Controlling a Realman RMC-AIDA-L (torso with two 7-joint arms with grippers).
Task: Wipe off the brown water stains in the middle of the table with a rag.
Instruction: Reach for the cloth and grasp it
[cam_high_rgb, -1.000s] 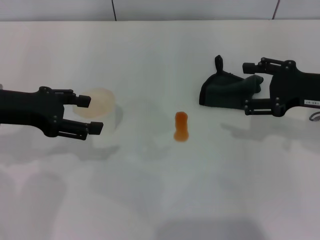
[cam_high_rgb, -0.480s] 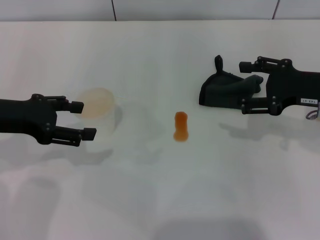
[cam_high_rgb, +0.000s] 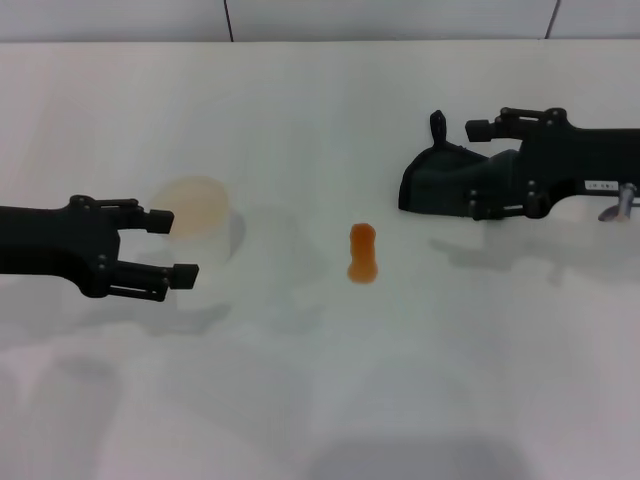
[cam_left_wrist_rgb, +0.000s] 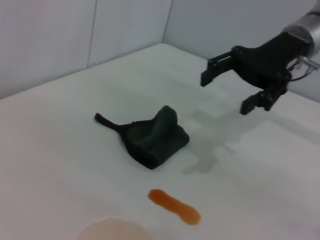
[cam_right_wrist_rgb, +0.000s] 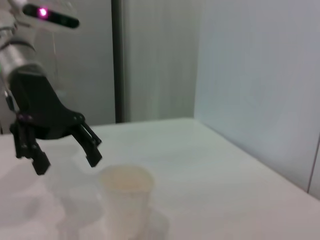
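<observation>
The small orange-brown shiny puddle (cam_high_rgb: 362, 253) sat unwiped in the middle of the white surface (cam_high_rgb: 320, 380). The dark crumpled rag (cam_high_rgb: 440, 183) lay toward the right edge, not picked up. The right tool (cam_high_rgb: 473, 168) hovered wide open above it, and the left tool (cam_high_rgb: 172, 244) was wide open beside the white cup (cam_high_rgb: 205, 215).

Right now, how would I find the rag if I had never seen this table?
Start at the white table and find the small orange puddle in its middle. Look past it toward the robot's right: the rag lies there, crumpled, just before the right gripper. It is the only dark, soft lump; the cup is pale.
</observation>
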